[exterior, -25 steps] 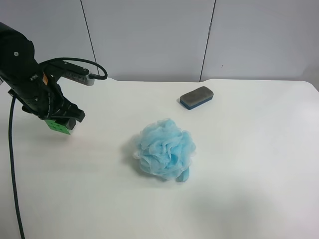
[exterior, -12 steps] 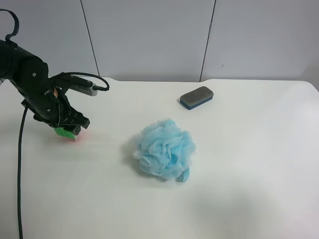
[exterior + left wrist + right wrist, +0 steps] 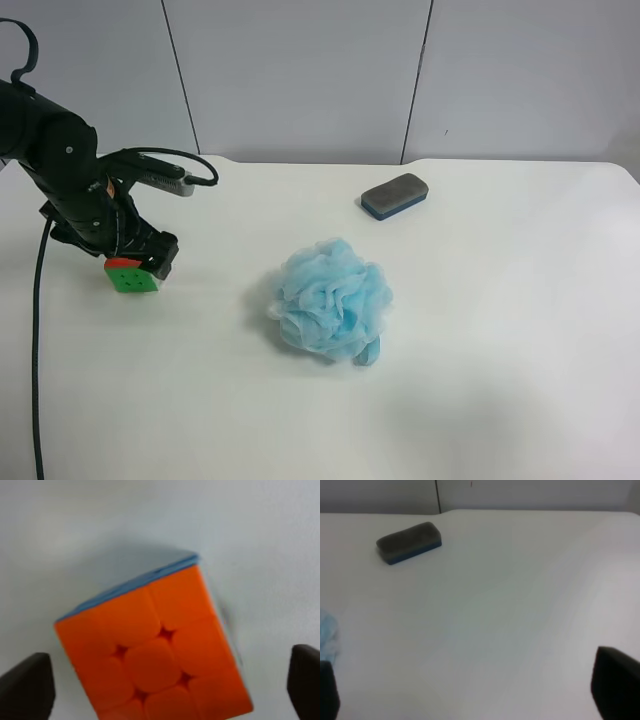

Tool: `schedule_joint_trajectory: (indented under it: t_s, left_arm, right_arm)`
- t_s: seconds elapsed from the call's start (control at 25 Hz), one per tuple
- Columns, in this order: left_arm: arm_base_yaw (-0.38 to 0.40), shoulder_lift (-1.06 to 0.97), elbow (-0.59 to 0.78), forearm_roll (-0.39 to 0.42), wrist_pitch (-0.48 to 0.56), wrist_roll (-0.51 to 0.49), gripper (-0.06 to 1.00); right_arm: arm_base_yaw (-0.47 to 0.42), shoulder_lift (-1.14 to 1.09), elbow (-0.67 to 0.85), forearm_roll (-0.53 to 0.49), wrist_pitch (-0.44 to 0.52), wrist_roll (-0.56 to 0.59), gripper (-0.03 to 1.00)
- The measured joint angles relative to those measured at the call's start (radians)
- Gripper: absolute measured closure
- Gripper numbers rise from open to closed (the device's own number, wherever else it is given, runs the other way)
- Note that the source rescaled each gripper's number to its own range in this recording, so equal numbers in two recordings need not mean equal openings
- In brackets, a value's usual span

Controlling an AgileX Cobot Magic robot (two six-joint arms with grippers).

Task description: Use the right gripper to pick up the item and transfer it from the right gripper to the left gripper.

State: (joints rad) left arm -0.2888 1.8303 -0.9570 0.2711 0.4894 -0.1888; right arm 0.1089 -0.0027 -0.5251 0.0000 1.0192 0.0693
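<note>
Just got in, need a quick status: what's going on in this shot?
The left gripper is over the puzzle cube on the left part of the table; its fingers stand clear on either side of the cube, so it looks open with the cube set down. The right gripper is open and empty over bare table. The blue bath sponge and the eraser lie untouched.

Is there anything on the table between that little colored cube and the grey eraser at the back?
In the exterior high view, the blue bath sponge sits just below the line from the cube to the eraser; the direct stretch is bare white table.
</note>
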Motion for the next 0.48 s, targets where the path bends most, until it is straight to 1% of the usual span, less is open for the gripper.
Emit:
schedule_joint_trajectory:
  t_s: [0.04,0.08,0.12,0.24,0.32,0.48]
  left_arm:
    - [0.000,0.000,0.000,0.000,0.000,0.000,0.08]
    - [0.000,0.000,0.000,0.000,0.000,0.000,0.02]
    - [0.000,0.000,0.000,0.000,0.000,0.000,-0.01]
    - [0.000,-0.002,0.000,0.005,0.010,0.005,-0.04]
    - [0.000,-0.017,-0.010,0.005,0.057,0.011,-0.04]
    - [0.000,-0.080,-0.096,0.005,0.251,0.014,-0.04]
  right_arm:
    - [0.000,0.000,0.000,0.000,0.000,0.000,-0.03]
    - [0.000,0.000,0.000,0.000,0.000,0.000,-0.03]
    - [0.000,0.000,0.000,0.000,0.000,0.000,-0.03]
    - [0.000,0.000,0.000,0.000,0.000,0.000,-0.03]
    - [0.000,0.000,0.000,0.000,0.000,0.000,-0.03]
    - [0.000,0.000,0.000,0.000,0.000,0.000,-0.03]
